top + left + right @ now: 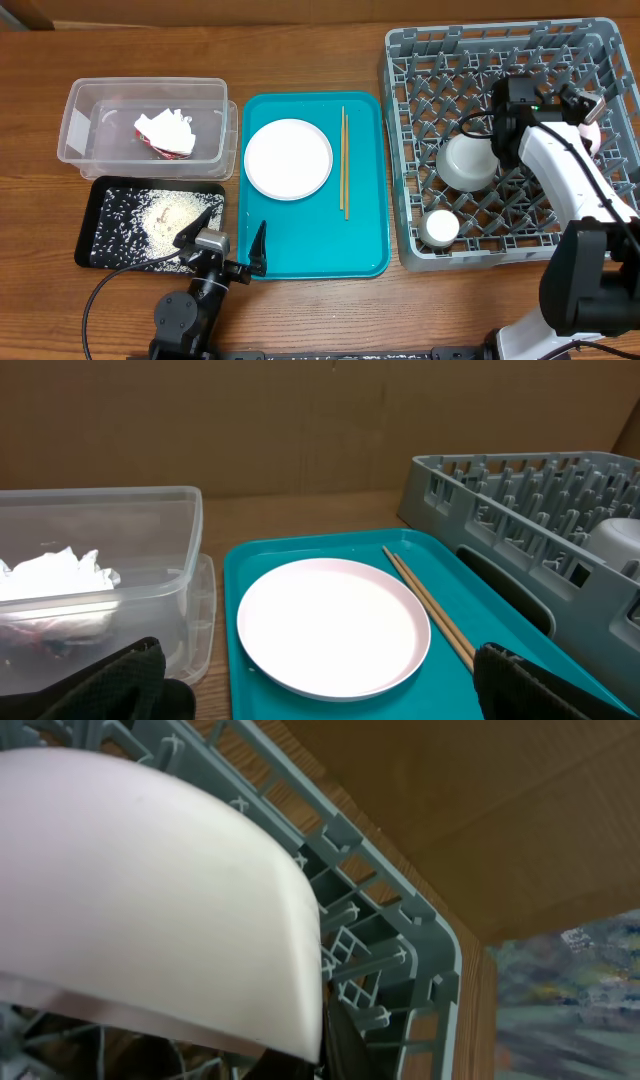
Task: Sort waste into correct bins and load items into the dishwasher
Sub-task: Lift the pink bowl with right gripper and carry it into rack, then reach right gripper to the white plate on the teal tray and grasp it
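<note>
The pale round plate (288,159) and the pair of chopsticks (344,163) lie on the teal tray (320,250); both also show in the left wrist view, plate (330,622) and chopsticks (430,610). My left gripper (232,246) is open and empty at the tray's front edge, short of the plate. My right gripper (585,115) is over the far right of the grey rack (420,150), shut on the small pink bowl (150,890), held tilted. The white bowl (468,160) sits upside down in the rack, and the white cup (440,228) stands there too.
The clear tub (85,125) at the back left holds crumpled white paper with a red bit (165,133). The black tray (100,225) in front of it holds rice grains and crumbs (165,220). A brown wall stands behind the table.
</note>
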